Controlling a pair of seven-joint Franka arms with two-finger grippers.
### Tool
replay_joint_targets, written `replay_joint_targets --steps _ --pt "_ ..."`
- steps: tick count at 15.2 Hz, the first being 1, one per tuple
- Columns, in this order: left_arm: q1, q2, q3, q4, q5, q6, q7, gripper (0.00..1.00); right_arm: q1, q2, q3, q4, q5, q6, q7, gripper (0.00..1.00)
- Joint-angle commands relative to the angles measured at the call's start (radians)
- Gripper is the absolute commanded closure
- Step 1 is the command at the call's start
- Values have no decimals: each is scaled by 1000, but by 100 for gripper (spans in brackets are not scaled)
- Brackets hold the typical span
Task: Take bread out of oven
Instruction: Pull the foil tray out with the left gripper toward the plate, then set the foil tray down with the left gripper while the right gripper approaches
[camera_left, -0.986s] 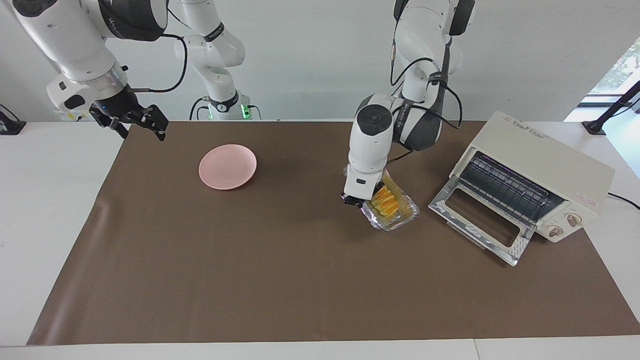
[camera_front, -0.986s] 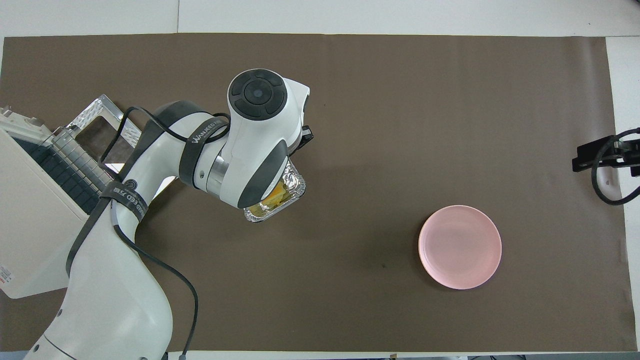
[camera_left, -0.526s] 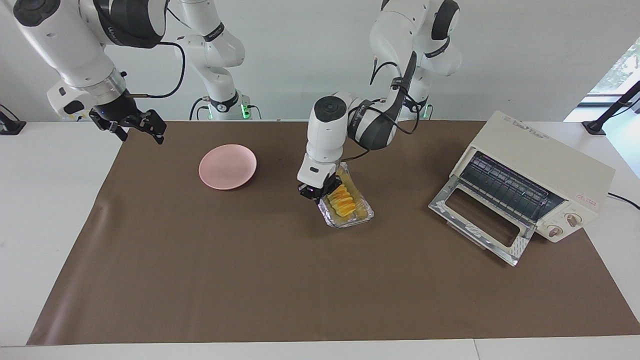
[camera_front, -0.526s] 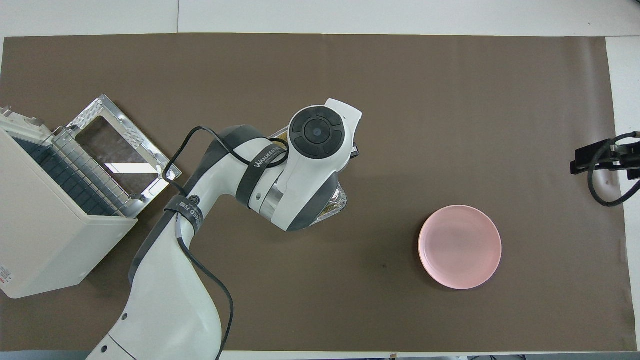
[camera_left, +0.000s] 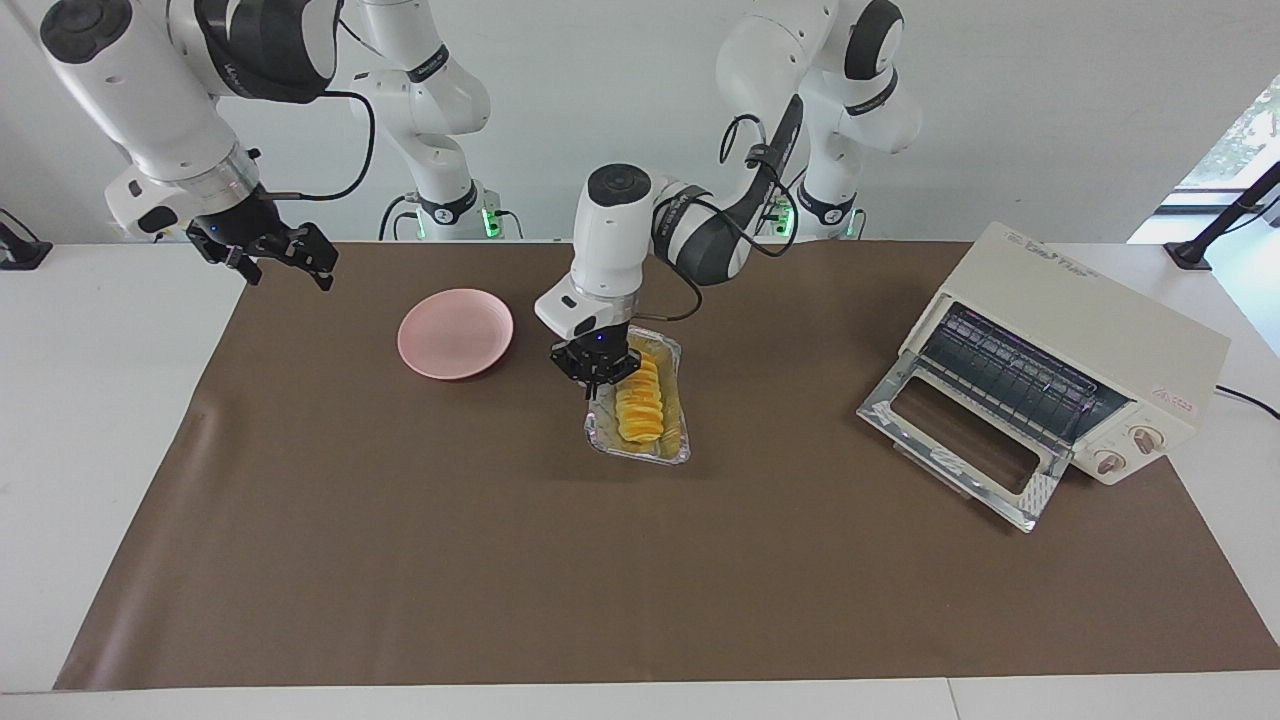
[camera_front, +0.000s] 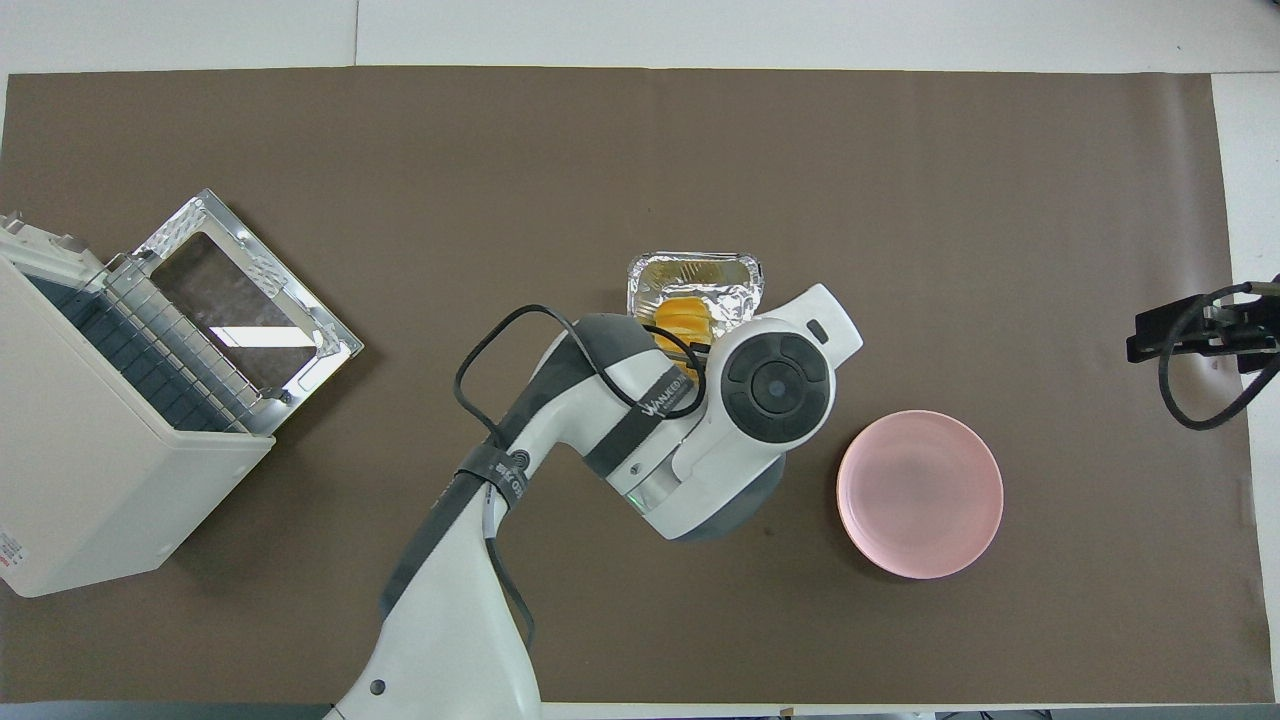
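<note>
So the right gripper (camera_left: 268, 252) hangs over the brown mat's (camera_left: 400, 560) edge at the right arm's end of the table, waiting, with its fingers spread apart. Next along from it sits the pink plate (camera_left: 456, 333), and just past that the left gripper (camera_left: 597, 372) is at the foil tray (camera_left: 640, 452), at the tray's edge on the plate's side, fingers closed on the rim as far as I can make out. The bread (camera_left: 640, 402) lies in that tray right beside the claw, so it's held above the mat, well apart from the oven (camera_left: 1090, 330). The oven stands toward the left arm's end of the table, door dropped open, rack bare. Lettering on the left arm's (camera_front: 640, 400) dark band starts "WANJEED"; the oven's writing is too small to read. The mat covers a white table (camera_left: 100, 400), with a plain white wall at the robots' end.
</note>
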Motion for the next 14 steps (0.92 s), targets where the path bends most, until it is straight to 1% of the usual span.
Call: replay_joint_targets --steps 1,2,4,6,8,11,13,14 --pt "-35 44 19 61 47 -52 5 100 -11 -36 12 -46 22 45 7 0" --pt "-56 56 27 63 63 -75 -3 100 -11 -36 12 -46 23 48 7 0" --pt "-78 84 27 85 149 -110 -69 100 -13 -34 12 -45 61 52 4 0" --pt "-93 113 33 133 160 -133 -129 100 -19 -34 11 -45 78 58 0 0" --pt "-96 117 51 145 163 -148 -146 100 -13 -34 11 -46 78 77 -4 0" --pt "-118 125 56 141 175 -139 -193 100 -7 -21 21 -51 77 120 -2 0" --pt "-118 128 54 138 174 -95 -245 100 45 4 24 -48 77 152 3 0" --pt "-118 128 54 135 175 -74 -270 100 53 16 24 -48 77 175 6 0"
